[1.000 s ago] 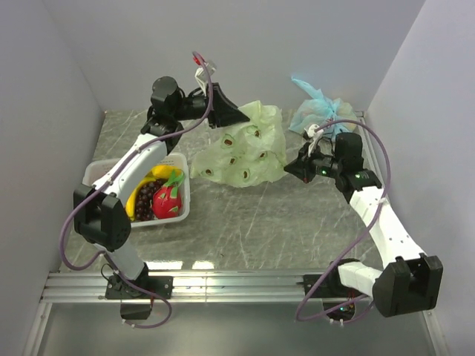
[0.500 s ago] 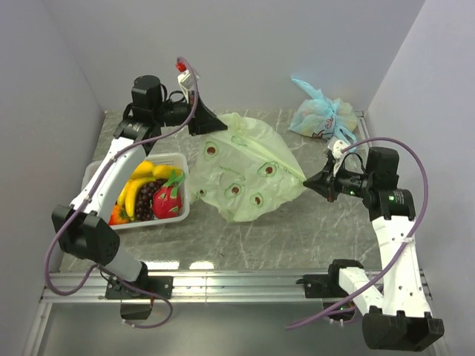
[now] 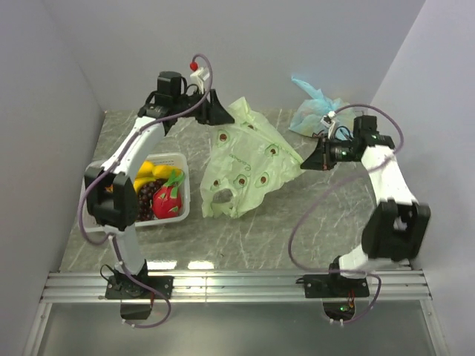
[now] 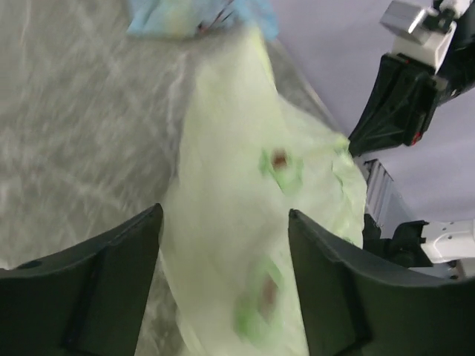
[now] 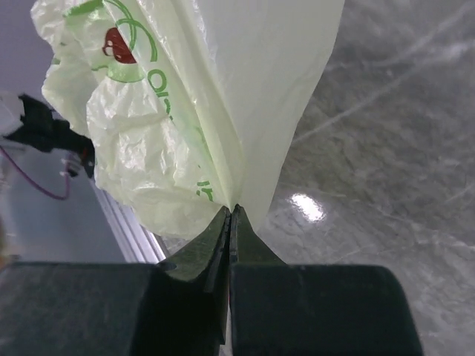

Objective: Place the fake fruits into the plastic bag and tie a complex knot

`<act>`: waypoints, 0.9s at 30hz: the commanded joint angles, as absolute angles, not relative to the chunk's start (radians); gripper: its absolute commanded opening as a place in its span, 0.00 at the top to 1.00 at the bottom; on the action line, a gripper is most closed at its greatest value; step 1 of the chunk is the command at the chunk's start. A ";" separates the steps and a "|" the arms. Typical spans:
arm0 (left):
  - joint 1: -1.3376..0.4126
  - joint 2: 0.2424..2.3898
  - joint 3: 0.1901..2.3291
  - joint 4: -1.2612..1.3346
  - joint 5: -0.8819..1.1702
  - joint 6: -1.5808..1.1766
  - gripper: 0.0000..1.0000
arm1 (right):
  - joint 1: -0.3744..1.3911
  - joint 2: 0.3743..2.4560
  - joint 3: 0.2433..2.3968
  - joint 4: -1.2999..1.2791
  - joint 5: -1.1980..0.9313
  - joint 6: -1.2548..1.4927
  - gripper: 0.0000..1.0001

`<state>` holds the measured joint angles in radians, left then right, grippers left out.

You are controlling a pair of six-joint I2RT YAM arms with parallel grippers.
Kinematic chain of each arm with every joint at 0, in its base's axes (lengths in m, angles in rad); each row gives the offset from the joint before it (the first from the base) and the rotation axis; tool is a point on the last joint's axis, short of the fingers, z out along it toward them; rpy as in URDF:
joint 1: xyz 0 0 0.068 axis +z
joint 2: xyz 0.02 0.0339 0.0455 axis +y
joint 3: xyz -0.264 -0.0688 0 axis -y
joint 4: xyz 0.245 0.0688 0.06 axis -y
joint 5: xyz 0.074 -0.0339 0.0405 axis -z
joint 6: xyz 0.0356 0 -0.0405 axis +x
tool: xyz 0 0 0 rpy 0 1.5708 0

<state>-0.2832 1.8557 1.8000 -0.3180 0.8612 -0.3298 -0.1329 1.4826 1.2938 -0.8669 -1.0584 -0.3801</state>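
Note:
The pale green plastic bag hangs spread over the middle of the table, printed marks showing. My right gripper is shut on its right edge; in the right wrist view the jaws pinch a fold of the bag. My left gripper is at the bag's far left corner, open. In the left wrist view the blurred bag lies past the open jaws. The fake fruits, a banana, grapes and a dragon fruit, lie in a white basket. No knot is in view.
A light blue tied bag sits at the back right, just behind my right gripper. The basket stands at the left by the left arm. White walls close in the table on the left, back and right.
My left gripper has opened and let go of the bag, and moved down. The right gripper has moved slightly right, still holding the bag, which now hangs narrower.

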 commanded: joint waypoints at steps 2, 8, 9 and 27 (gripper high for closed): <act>-0.255 1.807 1.687 -0.287 0.812 -0.316 0.23 | -0.161 1.661 1.431 -0.876 -1.058 -0.316 1.00; -0.241 1.706 1.482 -0.256 0.712 -0.284 0.01 | -0.163 1.833 1.658 -0.760 -0.979 -0.154 0.26; -0.238 1.695 1.459 -0.246 0.698 -0.284 0.01 | -0.166 1.838 1.675 -0.711 -0.909 -0.112 0.06; -0.207 1.851 1.456 -0.195 0.575 -0.434 0.03 | 0.097 1.399 1.134 -0.315 -0.564 0.348 0.01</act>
<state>-0.2043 1.8484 1.4338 -0.2394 0.5667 -0.3962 -0.0372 1.4334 1.1198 -0.4400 -0.7189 0.2996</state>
